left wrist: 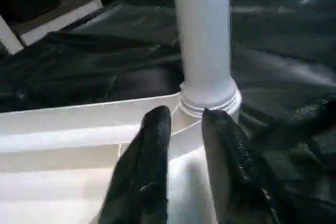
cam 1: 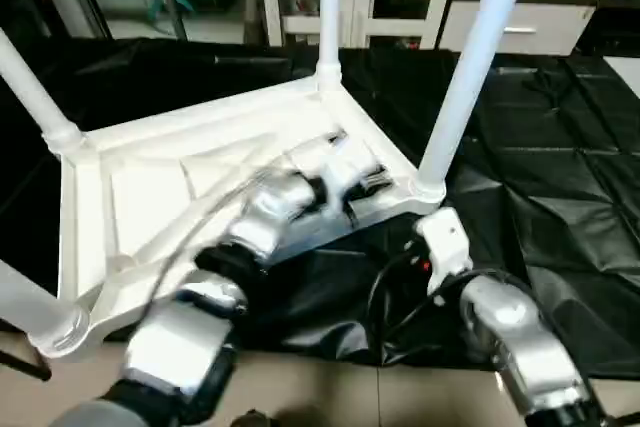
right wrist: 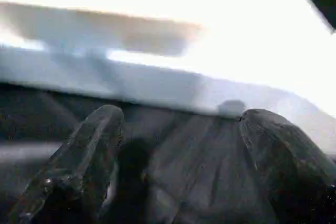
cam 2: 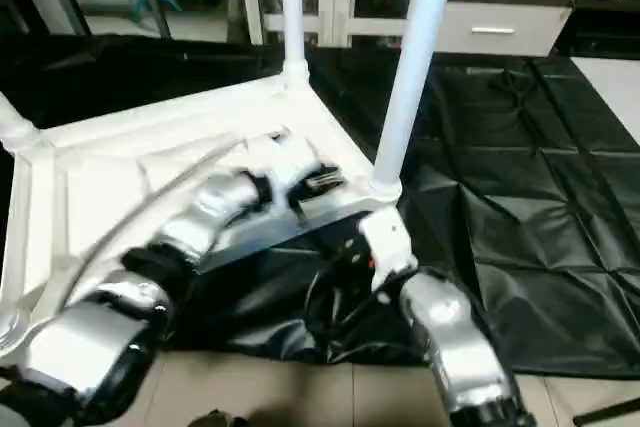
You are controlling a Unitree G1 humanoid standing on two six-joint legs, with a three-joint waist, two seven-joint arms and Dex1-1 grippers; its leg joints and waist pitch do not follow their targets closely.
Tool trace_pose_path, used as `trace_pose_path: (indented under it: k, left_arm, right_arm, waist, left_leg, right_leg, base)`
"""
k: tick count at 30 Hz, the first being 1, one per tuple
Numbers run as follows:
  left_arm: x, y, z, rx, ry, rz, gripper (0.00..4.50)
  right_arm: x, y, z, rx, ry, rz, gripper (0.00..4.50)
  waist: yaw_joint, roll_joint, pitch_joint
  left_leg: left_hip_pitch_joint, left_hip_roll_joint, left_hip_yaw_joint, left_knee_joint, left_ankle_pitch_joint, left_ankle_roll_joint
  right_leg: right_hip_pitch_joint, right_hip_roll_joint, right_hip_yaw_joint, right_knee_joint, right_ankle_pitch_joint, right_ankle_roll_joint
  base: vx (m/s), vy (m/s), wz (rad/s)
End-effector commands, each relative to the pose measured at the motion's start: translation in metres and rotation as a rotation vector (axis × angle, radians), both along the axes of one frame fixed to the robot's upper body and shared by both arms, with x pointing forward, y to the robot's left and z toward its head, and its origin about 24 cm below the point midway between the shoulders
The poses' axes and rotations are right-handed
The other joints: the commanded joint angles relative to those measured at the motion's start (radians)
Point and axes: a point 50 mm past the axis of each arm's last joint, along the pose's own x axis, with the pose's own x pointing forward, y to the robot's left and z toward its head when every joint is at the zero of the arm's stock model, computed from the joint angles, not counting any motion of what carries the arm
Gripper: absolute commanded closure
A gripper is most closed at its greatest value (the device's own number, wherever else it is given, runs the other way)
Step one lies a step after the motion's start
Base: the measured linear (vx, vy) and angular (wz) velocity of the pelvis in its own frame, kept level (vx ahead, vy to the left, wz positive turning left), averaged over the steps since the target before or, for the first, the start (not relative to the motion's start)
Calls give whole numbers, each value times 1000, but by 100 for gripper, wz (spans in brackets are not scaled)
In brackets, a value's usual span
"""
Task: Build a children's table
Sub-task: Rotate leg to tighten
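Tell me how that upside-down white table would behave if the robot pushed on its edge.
The table would probably slide rather than tip: its wide flat top lies on the smooth black cover. It looks like light hollow plastic, so a small push may move it. The leg stands tall in its corner socket, so pushing high there could rock it.

no readable text, label, brand, number or sign anywhere in the four views.

White children's table (cam 1: 150, 182) upside down, legs up
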Motion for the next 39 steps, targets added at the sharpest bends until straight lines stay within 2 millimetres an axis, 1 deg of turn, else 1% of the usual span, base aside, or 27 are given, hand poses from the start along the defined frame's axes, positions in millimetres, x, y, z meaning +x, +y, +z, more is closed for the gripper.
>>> trace_pose_path:
  k: [1,3,4,5,6,7,8,10,11,12,13,14,16,19,20,21,22,24,25,27,28,29,31,33,34,35,39]
  left_arm:
    - [-1,12,8,-28,27,-20,301]
    - [-10,43,14,22,68,-84,280]
    - [-15,52,16,49,80,-110,273]
    - [-17,55,16,52,89,-118,269]
    - [-24,64,19,66,124,-149,269]
    - [-36,73,22,82,183,-202,257]
    - [-45,79,25,88,230,-243,247]
    - [-57,84,25,110,290,-287,237]
    - [-63,86,21,150,319,-298,231]
    - [-69,88,17,193,351,-306,224]
    - [-69,88,16,198,354,-307,215]
    - [-75,89,8,257,383,-314,205]
    - [-79,90,2,302,403,-313,194]
    - [-79,94,-16,492,412,-247,164]
    - [-79,96,-20,542,409,-233,156]
    - [-79,96,-20,542,409,-233,152]
    - [-75,99,-26,607,386,-184,144]
    - [-69,102,-29,656,346,-123,134]
    - [-63,102,-29,676,308,-88,115]
    - [-51,102,-28,699,225,-23,107]
    - [-44,100,-26,702,177,14,102]
    - [-41,99,-25,707,158,30,90]
    - [-37,99,-25,731,129,47,77]
    - [-31,98,-24,765,81,71,64]
    - [-26,98,-23,778,48,101,64]
    - [-19,96,-20,789,-24,155,60]
    - [-12,93,-16,718,-104,234,26]
  right_arm:
    - [1,-3,6,9,-7,32,63]
    - [2,-12,9,-4,-8,74,63]
    - [2,-15,11,-6,-8,83,63]
    - [3,-16,11,-5,-8,84,63]
    - [4,-20,14,-2,-7,88,63]
    - [7,-25,18,4,-16,85,63]
    - [10,-28,21,8,-21,84,63]
    - [13,-31,24,10,-28,86,63]
    - [14,-32,24,4,-32,88,63]
    - [16,-32,25,0,-34,91,63]
    - [16,-32,25,0,-34,91,63]
    - [17,-32,25,-2,-36,93,63]
    - [18,-31,25,-1,-37,96,63]
    - [16,-27,22,-6,-33,102,63]
    - [16,-26,21,-6,-32,103,63]
    - [16,-26,21,-6,-32,103,63]
    - [15,-25,21,-6,-34,103,63]
    - [15,-24,20,-4,-35,103,63]
    - [15,-25,20,-2,-37,96,63]
    - [14,-25,18,1,-38,86,63]
    - [14,-25,17,-1,-37,81,63]
    - [14,-26,17,-3,-37,77,63]
    - [13,-26,16,-2,-37,72,63]
    - [12,-26,16,-1,-37,64,63]
    - [12,-26,17,0,-37,64,63]
    - [10,-26,17,-2,-37,67,63]
    - [9,-25,17,-4,-36,69,63]
  waist:
    - [3,-26,-76]
    - [3,-29,-77]
    - [0,-31,-76]
    - [0,-26,-75]
    - [1,-26,-74]
    - [-1,-27,-71]
    - [0,-22,-69]
    - [-2,-21,-64]
    - [-2,-19,-59]
    - [-1,-20,-60]
    - [-3,-22,-59]
    - [-1,-21,-57]
    - [-4,-22,-58]
    - [-6,-16,-62]
    - [-6,-18,-62]
    - [-6,-15,-64]
    - [-6,-10,-65]
    - [-3,-8,-69]
    - [-5,-10,-68]
    - [-3,-9,-68]
    - [-3,-9,-68]
    - [-1,-6,-68]
    - [-3,-8,-69]
    - [-3,-10,-69]
    - [-4,-8,-71]
    - [-3,-5,-71]
    - [-1,-10,-75]
  left_leg:
    - [15,11,8,-48,-47,150]
    - [16,14,8,-49,-53,140]
    - [8,14,4,-50,-46,134]
    - [14,13,9,-49,-57,128]
    - [19,17,8,-51,-87,106]
    - [18,17,10,-54,-98,103]
    - [22,20,9,-59,-135,78]
    - [24,19,11,-64,-185,47]
    - [29,16,14,-67,-225,26]
    - [32,17,13,-68,-240,17]
    - [23,15,10,-71,-240,6]
    - [26,15,11,-71,-254,1]
    - [25,12,9,-72,-274,-13]
    - [24,10,6,-70,-264,-23]
    - [23,9,6,-70,-261,-22]
    - [22,8,5,-69,-255,-24]
    - [22,7,4,-68,-251,-25]
    - [22,7,1,-66,-232,-29]
    - [21,7,2,-65,-231,-28]
    - [27,4,5,-61,-248,-27]
    - [26,4,5,-62,-263,-29]
    - [24,4,2,-63,-274,-34]
    - [19,5,-4,-66,-281,-40]
    - [21,4,-4,-64,-284,-42]
    - [17,4,-6,-64,-275,-43]
    - [21,3,-4,-62,-271,-40]
    - [16,4,-5,-58,-243,-30]
  right_leg:
    - [54,-20,24,-27,40,-268]
    - [53,-19,24,-25,20,-269]
    - [59,-21,25,-18,11,-264]
    - [50,-14,25,-21,-3,-260]
    - [49,-20,27,-19,-31,-260]
    - [47,-17,28,-23,-50,-260]
    - [44,-20,28,-21,-88,-260]
    - [41,-15,30,-24,-136,-253]
    - [34,-10,31,-31,-173,-242]
    - [34,-12,32,-33,-184,-237]
    - [42,-14,32,-31,-194,-223]
    - [38,-13,33,-34,-211,-215]
    - [40,-15,35,-38,-244,-191]
    - [40,-13,37,-39,-232,-170]
    - [41,-12,37,-40,-229,-168]
    - [41,-11,36,-38,-220,-166]
    - [41,-11,36,-37,-211,-168]
    - [45,-11,35,-32,-164,-180]
    - [44,-8,35,-32,-151,-186]
    - [38,-4,35,-35,-143,-196]
    - [41,-6,36,-36,-158,-196]
    - [43,-7,36,-37,-178,-189]
    - [47,-9,36,-38,-202,-176]
    - [42,-7,39,-41,-214,-172]
    - [46,-8,39,-37,-203,-175]
    - [42,-5,40,-38,-192,-175]
    - [47,-5,38,-31,-136,-186]
  base:
    - [0,0,0]
    - [0,0,0]
    - [0,0,0]
    - [0,0,0]
    - [0,0,0]
    - [0,0,0]
    - [0,0,0]
    - [0,0,0]
    - [0,0,0]
    - [0,0,0]
    - [0,0,0]
    - [0,0,0]
    - [0,0,0]
    - [0,0,0]
    - [0,0,0]
    - [0,0,0]
    - [0,0,0]
    - [0,0,0]
    - [0,0,0]
    - [0,0,0]
    - [0,0,0]
    - [0,0,0]
    - [0,0,0]
    - [0,0,0]
    - [0,0,0]
    - [0,0,0]
    - [0,0,0]
